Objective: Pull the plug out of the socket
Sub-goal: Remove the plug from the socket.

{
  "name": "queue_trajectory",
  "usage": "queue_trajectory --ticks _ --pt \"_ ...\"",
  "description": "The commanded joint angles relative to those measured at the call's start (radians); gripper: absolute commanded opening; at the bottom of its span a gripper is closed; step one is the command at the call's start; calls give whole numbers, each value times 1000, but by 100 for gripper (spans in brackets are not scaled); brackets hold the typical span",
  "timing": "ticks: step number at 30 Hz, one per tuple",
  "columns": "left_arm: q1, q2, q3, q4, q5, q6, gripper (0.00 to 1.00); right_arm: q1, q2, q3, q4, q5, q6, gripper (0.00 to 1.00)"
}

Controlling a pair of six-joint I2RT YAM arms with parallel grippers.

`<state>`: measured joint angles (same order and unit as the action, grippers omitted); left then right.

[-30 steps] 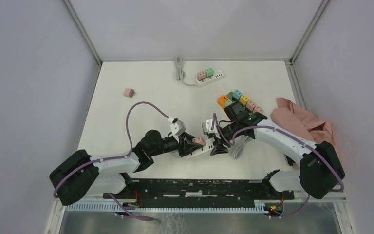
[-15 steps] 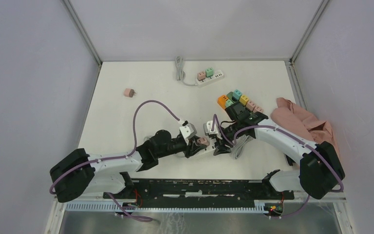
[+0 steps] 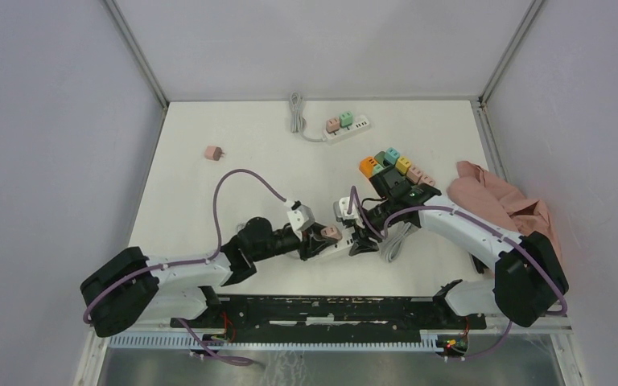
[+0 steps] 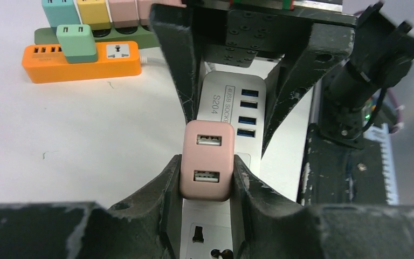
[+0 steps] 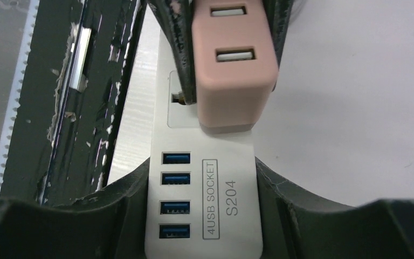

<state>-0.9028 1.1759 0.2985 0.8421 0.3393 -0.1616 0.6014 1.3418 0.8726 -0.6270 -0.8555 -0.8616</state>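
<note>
White surface [image 3: 209, 201], grey-walled test cell: two robot arms meet nose-to-nose over a white power strip [image 3: 339, 246] near the front edge. The left gripper [image 3: 315, 240] pinches a pink plug [image 3: 330, 233] by its two flat sides, fingers pressed tight vs. the casing. The plug sits directly between the fingertips, USB ports facing the wrist cam. The right gripper [image 3: 360, 239], just opposite, clamps the strip's USB end, one finger on each long edge, pinning it. The plug appears seated in its socket. No prongs show, so can't tell if it has begun to lift.

Step in hand, by the look of it: the pull itself. To do it well, the left gripper should draw straight away from the strip's face, along the prongs, w/o twisting or rocking. The right gripper needs to hold the strip flat & motionless so the force goes into the joint, not into dragging the strip. Fingers cover only the near half of the plug's sides, so slipping off the smooth casing is a risk.

Pose: left arm stretched long & low from its base, forearm well clear of the surface, purple cable [image 3: 245, 170] arching above it. Right arm folded, elbow out to the side, forearm angled back toward centre. An orange strip [image 4: 81, 62] lies beyond the right gripper, well apart from the action.
</note>
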Motion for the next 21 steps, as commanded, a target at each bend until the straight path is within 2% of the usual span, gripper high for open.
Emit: queue_trajectory --ticks 1,3,5,9,11,13,15,17,21 --pt "-122 -7 126 -111 -220 228 3 -6 4 6 -51 54 -37 0" --pt "-127 11 141 -116 -237 207 3 -5 9 6 -51 58 -38 0" --pt "-123 10 122 -42 -265 154 3 -6 10 6 -51 62 -39 0" --pt "4 11 68 144 -171 -129 3 -6 12 5 -52 67 -39 0" --pt "93 34 29 281 -105 -290 3 -6 14 8 -53 67 -40 0" --pt "128 65 -1 415 -67 -394 3 -6 14 9 -55 68 -39 0" --pt "125 84 17 424 -16 -372 3 -6 13 9 -56 68 -39 0" --pt "87 77 59 310 -13 -247 3 -5 13 10 -57 70 -39 0" --pt "-61 23 152 -59 -210 119 3 -7 15 10 -57 76 -40 0"
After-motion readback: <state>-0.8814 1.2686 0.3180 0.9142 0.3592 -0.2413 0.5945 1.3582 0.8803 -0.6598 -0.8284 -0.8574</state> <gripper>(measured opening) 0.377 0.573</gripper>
